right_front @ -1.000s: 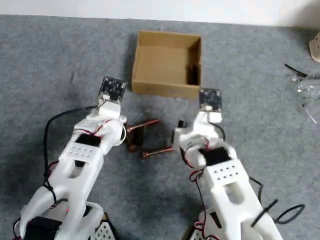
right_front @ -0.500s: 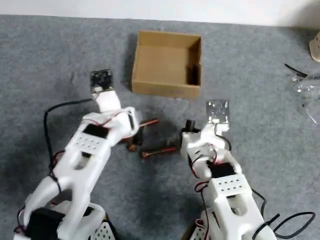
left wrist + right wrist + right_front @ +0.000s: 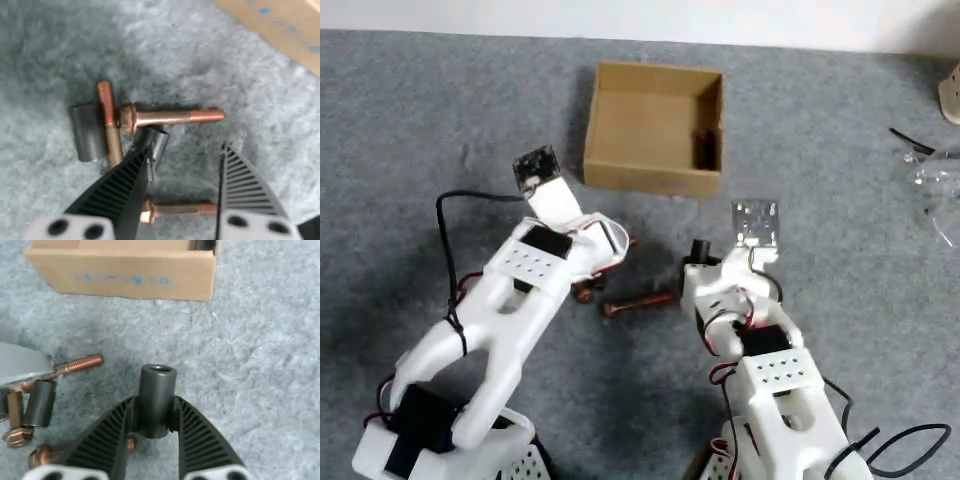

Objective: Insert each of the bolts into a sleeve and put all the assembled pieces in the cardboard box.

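My right gripper [image 3: 154, 409] is clamped on a sleeve [image 3: 157, 385], a smooth dark hollow cylinder held upright in front of the cardboard box [image 3: 650, 180]. My left gripper [image 3: 184, 152] gapes wide with nothing in it, above three coppery threaded bolts [image 3: 170, 117] and two loose sleeves [image 3: 87, 131] bunched together on the fuzzy grey carpet [image 3: 260, 100]. A dark piece [image 3: 705, 150] sits in one corner of the box.

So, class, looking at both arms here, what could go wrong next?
1. The open left gripper hangs over touching bolts and sleeves; closing may catch two pieces or scatter them.
2. The right gripper pinches its dark sleeve by one end; a bolt pushed in might tilt it.
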`<state>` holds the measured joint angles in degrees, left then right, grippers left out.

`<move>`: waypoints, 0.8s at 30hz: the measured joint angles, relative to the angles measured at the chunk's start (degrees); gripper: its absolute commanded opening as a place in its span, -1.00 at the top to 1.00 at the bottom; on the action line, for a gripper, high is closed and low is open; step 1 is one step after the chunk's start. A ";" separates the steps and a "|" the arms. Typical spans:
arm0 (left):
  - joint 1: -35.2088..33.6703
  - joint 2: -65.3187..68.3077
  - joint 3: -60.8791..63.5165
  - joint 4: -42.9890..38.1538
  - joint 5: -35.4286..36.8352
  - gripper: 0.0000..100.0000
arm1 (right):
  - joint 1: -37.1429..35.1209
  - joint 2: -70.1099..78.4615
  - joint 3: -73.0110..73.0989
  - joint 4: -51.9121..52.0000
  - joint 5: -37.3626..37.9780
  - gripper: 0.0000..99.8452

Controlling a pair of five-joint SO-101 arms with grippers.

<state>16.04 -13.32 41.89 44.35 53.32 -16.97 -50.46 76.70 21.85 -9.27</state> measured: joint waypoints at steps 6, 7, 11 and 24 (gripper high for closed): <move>-0.26 0.35 0.00 0.00 2.20 0.59 | 0.70 0.00 0.00 -1.23 0.00 0.99; -0.26 0.35 0.00 0.00 2.29 0.59 | 0.97 0.00 0.00 -2.20 0.00 0.99; -0.88 0.35 0.00 0.00 2.37 0.59 | 1.23 0.00 0.00 -4.66 0.00 0.99; -1.14 0.44 0.00 0.09 3.87 0.59 | 1.41 -0.35 0.53 -4.84 0.00 0.99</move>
<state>14.90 -12.88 41.89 44.44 57.19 -15.56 -50.81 77.23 17.01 -9.27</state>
